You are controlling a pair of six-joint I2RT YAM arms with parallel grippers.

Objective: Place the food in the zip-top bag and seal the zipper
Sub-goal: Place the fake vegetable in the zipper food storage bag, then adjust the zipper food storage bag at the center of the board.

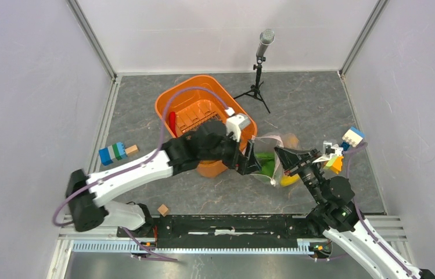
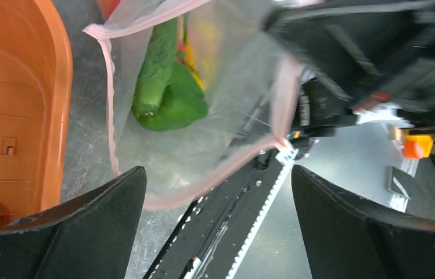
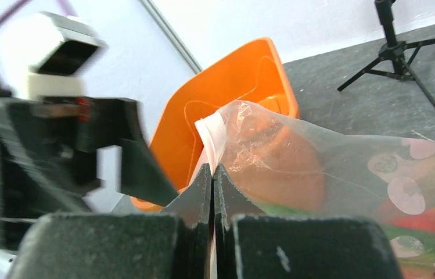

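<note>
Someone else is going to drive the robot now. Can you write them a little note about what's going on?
The left gripper is open at the bag's mouth, holding nothing.
The right gripper is shut on the edge of the zip-top bag.
Done: green and yellow food is inside the bag.
To do: a red piece, probably food, lies in the orange basket. The zipper is unsealed, with the mouth gaping.

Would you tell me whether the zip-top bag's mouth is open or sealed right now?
Open: the left wrist view shows the pink zipper gaping in a wide loop, green food inside the zip-top bag.
</note>
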